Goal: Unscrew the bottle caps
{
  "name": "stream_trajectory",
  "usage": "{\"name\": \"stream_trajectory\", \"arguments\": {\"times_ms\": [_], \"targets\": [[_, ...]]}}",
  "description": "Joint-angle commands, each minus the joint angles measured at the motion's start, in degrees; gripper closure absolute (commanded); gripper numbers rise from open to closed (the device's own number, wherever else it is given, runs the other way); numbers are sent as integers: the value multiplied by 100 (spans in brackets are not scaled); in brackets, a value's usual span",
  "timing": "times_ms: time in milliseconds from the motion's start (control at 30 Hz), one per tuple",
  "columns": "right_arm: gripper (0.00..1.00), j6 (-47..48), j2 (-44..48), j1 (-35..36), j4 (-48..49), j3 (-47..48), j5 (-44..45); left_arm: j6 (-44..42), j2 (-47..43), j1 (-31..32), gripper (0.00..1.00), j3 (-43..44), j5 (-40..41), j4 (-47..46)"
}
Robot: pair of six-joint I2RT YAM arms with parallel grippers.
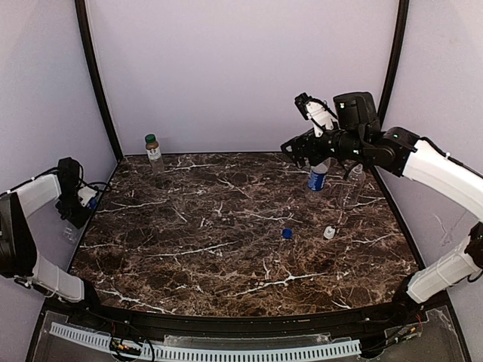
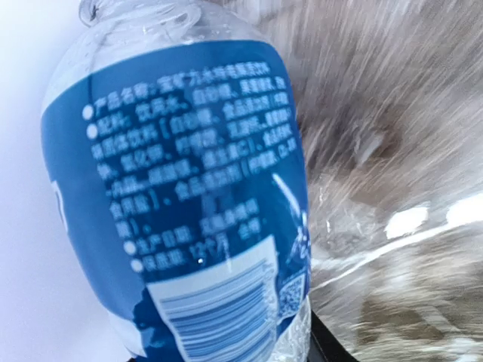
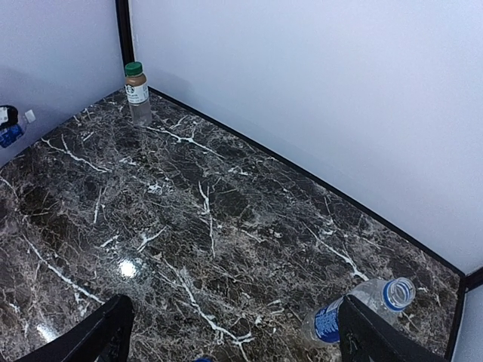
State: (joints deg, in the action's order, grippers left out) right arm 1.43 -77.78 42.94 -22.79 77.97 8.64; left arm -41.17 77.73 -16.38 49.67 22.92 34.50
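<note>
My left gripper is at the table's far left edge, shut on a clear blue-labelled bottle that fills the left wrist view. One dark finger shows beside it. My right gripper hangs open and empty above the back right, its fingers wide apart in the right wrist view. Just below it stands a second blue-labelled bottle, its neck open with a blue ring. A clear unlabelled bottle stands to its right. A brownish bottle with a green cap stands at the back left.
A loose blue cap and a loose white cap lie on the dark marble table, right of the middle. Pale walls close the back and sides. A black rail runs along the near edge.
</note>
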Motion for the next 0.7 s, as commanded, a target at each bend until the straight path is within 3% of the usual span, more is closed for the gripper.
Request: {"name": "stream_trajectory", "arguments": {"times_ms": [0, 167, 300, 400, 500, 667], "targets": [[9, -434, 183, 101, 180, 227, -398, 594, -627, 299, 58, 1329, -3177, 1842], [11, -803, 22, 477, 277, 678, -1001, 895, -865, 1230, 57, 2999, -5392, 2595], [13, -947, -318, 995, 504, 1248, -1445, 1366, -1240, 1938, 58, 3606, -6533, 2243], [13, -1016, -640, 1379, 890, 1618, -1694, 1854, -1438, 2493, 65, 3477, -6604, 1543], [16, -1204, -1050, 1659, 1246, 2028, -1813, 2412, -1335, 2891, 67, 3352, -7003, 1454], [20, -1467, -1861, 1849, 1167, 3122, -1874, 2098, -1355, 3640, 65, 3193, -6964, 1699]]}}
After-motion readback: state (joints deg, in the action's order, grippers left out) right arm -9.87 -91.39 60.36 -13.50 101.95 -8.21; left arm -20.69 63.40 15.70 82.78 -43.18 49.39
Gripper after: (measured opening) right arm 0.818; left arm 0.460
